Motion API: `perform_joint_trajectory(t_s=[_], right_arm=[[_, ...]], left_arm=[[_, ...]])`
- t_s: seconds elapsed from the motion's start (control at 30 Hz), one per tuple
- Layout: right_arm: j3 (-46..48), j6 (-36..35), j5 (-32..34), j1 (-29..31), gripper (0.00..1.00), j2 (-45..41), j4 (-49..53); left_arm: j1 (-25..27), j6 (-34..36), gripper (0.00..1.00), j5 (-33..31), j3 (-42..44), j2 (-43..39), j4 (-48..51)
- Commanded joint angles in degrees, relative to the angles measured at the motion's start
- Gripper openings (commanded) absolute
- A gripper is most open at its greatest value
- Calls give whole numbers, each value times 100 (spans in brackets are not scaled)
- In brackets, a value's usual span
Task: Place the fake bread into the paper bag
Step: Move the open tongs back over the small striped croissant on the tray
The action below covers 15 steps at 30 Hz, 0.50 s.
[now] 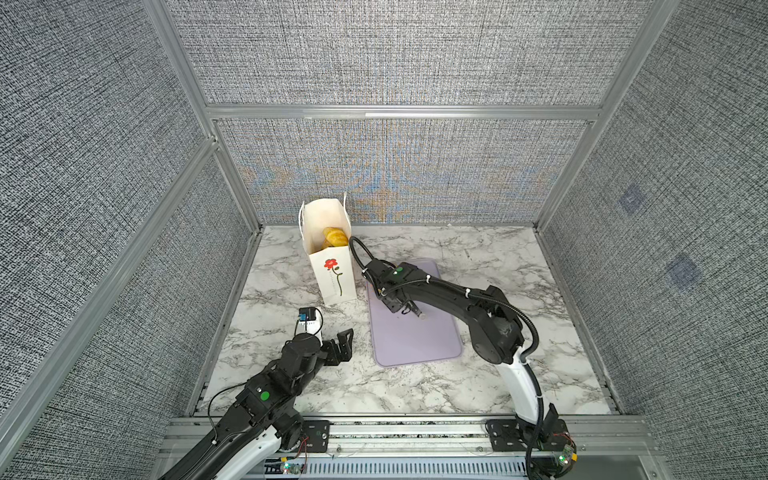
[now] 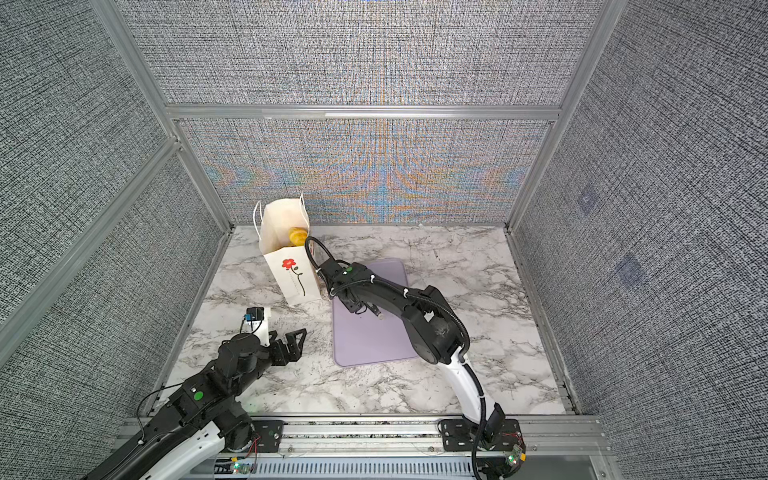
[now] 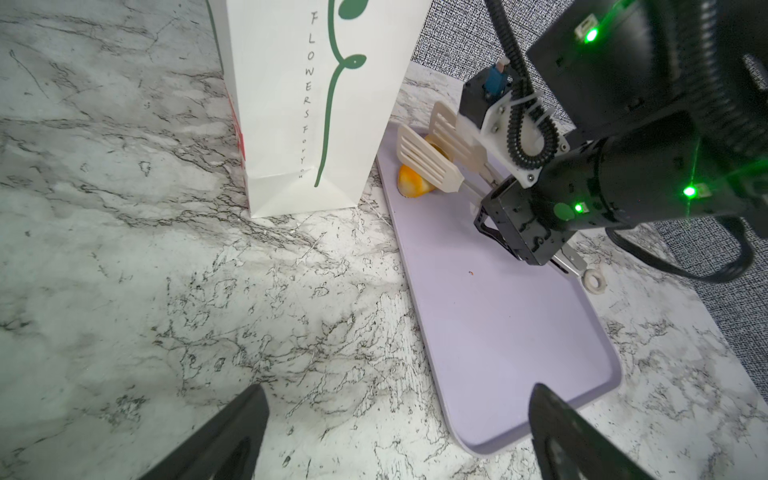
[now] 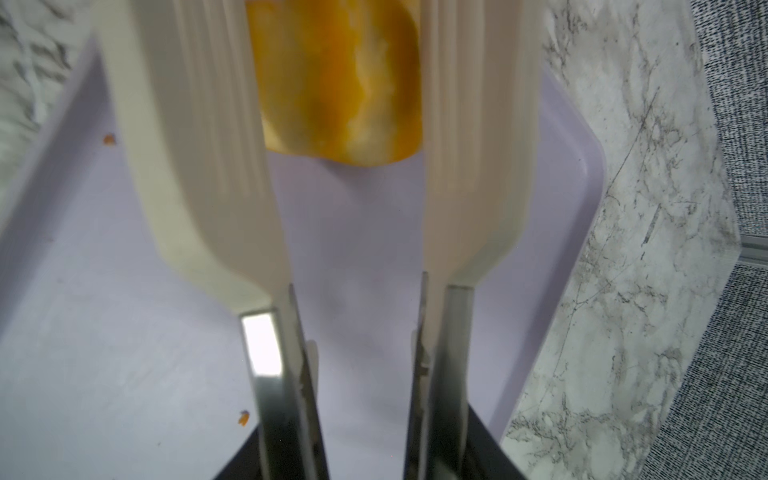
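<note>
Left gripper: the left gripper [image 1: 340, 347] hung low over the marble table [image 1: 498, 266], its jaws spread wide and empty.
Paper bag: the paper bag [image 1: 334, 274] stood upright with its mouth open, just beside the far left corner of the lilac tray [image 1: 415, 340].
Bagged bread: golden pastries [image 1: 334, 237] showed inside the bag's mouth; how many could not be told.
Piece on tray: one orange-yellow bread piece [image 3: 411, 187] lay at the tray's far end near the bag's foot, between the slotted blades of the white tongs [image 3: 424, 160].
Right gripper: the right gripper [image 1: 395, 303] was clamped on the tongs' metal arms above the tray.
Handling: the piece looked light, stiff and glossy, so probably slippery. Its broad flanks seemed the best hold, with the blades low and a gentle squeeze.
Left wrist view: it showed the piece and blades from the side; in both top views the right arm hid them.
Right wrist view: the piece filled the gap between the blades, but whether they pressed it could not be told.
Top views: only these looked into the bag's mouth.
</note>
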State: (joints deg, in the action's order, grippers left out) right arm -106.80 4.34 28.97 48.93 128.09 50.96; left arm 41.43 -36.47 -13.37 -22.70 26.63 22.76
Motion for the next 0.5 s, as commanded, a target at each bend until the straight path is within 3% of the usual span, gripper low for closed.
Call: perform_joint_trajectory(t_s=[0.0,0.47], right_arm=[[292,-83,172,7,47,-308,244],[1943,131,218,-90,49,-1801,24]], left_arm=[[-3,8,99,8,-51,9,-49],[-3,17,99,61,-77,157,-189]])
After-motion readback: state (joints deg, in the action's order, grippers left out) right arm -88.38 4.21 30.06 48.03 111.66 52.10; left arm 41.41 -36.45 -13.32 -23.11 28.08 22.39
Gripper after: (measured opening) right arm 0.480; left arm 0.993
